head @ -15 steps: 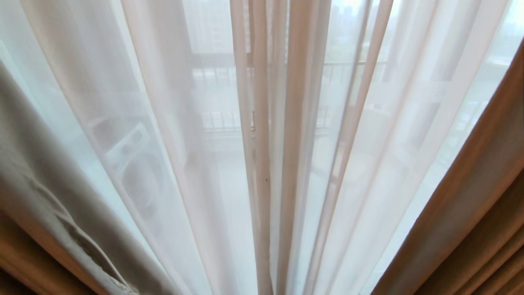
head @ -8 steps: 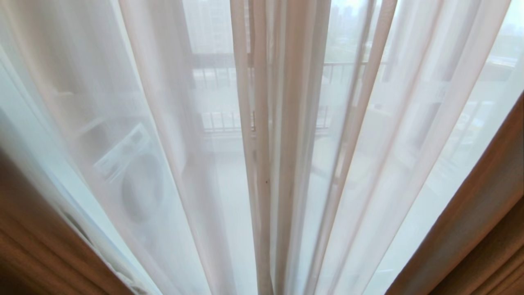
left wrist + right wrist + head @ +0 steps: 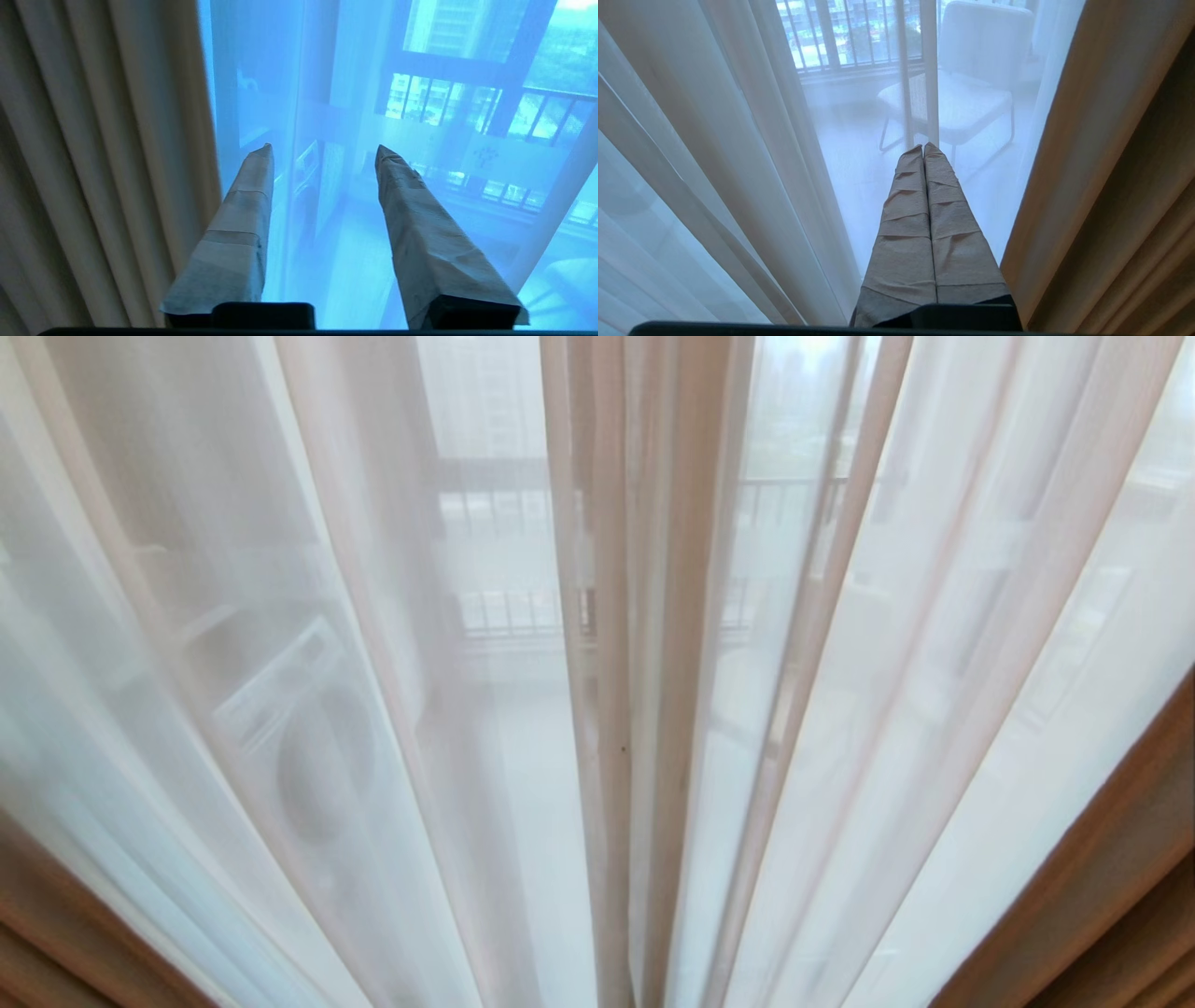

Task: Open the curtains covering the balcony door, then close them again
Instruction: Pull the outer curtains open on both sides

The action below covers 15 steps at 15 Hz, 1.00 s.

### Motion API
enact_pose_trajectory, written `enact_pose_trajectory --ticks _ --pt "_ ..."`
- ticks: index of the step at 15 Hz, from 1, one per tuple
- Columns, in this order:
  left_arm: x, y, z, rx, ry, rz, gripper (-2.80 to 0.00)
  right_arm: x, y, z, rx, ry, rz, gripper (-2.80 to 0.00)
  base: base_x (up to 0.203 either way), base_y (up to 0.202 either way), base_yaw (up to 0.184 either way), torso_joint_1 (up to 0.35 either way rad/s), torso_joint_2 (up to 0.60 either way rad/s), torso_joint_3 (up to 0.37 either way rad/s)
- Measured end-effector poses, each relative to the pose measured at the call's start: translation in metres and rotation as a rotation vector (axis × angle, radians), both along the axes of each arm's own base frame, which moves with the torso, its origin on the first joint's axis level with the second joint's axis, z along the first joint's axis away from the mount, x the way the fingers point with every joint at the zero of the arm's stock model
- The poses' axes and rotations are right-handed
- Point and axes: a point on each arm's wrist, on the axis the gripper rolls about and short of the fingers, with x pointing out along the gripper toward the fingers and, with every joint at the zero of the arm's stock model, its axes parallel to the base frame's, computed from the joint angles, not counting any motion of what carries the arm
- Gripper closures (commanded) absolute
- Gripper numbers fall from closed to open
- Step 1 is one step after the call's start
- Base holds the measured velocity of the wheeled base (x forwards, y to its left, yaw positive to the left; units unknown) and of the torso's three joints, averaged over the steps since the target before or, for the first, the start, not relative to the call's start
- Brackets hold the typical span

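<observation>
White see-through sheers (image 3: 597, 709) fill the head view, hanging in long vertical pleats with their long axis running straight from 12 o'clock down to 6 o'clock; the two panels meet in a bunched seam at the centre. Thick beige drapes (image 3: 1102, 905) show only as slanted edges at 4 o'clock and at 8 o'clock, drawn well aside. Through the fabric the balcony door (image 3: 509, 70) appears as dark frames, with a railing (image 3: 504, 611) beyond, a round-fronted appliance (image 3: 317, 756) at 8 o'clock, and a white chair (image 3: 966, 93) seen from the right wrist. The left claw (image 3: 322, 151) stands partly open and empty, its paper-wrapped fingers (image 3: 243, 219) just beside the inner edge of the left drape, pointing at the sheer. The right claw (image 3: 923, 149) is closed on nothing, aimed at the sheer near the right drape. The step in hand looks like taking hold of the sheer: it would go best by gathering a fold near the centre seam between the fingers, closing firmly, then pulling sideways along the rail line, since thin fabric slips easily.
</observation>
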Motion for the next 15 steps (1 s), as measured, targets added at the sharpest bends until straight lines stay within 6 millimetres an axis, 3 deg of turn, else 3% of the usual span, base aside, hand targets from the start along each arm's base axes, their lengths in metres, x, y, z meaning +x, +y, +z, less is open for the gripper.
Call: enact_pose_trajectory --ticks 9,15 --pt "0.003 0.000 -0.030 -0.079 0.056 -0.037 0.00 0.000 0.000 0.000 0.000 0.000 0.000 0.00 0.000 0.000 0.000 0.000 0.00 0.000" --pt "0.019 -0.033 -0.062 -0.118 0.188 -0.469 0.00 0.000 0.000 0.000 -0.001 0.000 0.000 0.00 0.000 0.000 0.000 0.000 0.00 0.000"
